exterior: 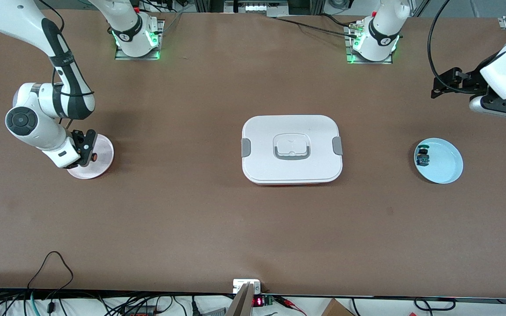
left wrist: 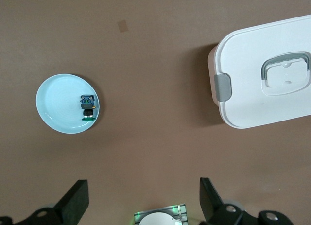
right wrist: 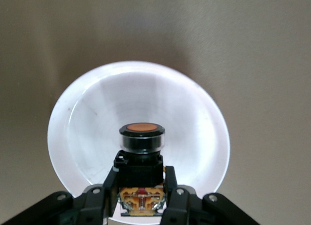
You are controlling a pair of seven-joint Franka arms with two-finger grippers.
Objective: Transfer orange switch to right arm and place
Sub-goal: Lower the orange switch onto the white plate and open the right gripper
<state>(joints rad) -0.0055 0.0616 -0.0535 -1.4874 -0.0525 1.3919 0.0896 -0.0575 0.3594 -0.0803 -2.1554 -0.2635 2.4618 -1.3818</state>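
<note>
Over the pink plate (exterior: 103, 151) at the right arm's end of the table, right gripper (exterior: 87, 148) pinches the orange switch (right wrist: 141, 154) by its body, cap pointing out over the plate. Left gripper (exterior: 450, 83) hangs over bare table at the left arm's end, fingers (left wrist: 75, 201) spread, nothing held. Green-capped switch (exterior: 422, 156) lies in the light blue plate (exterior: 448, 164) nearby. White lidded container (exterior: 291, 149) sits mid-table between the plates.

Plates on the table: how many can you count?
2. A pink plate lies at the right arm's end, under the right pincer, which grips the orange switch. A light blue plate at the left arm's end holds a green-capped switch.
</note>
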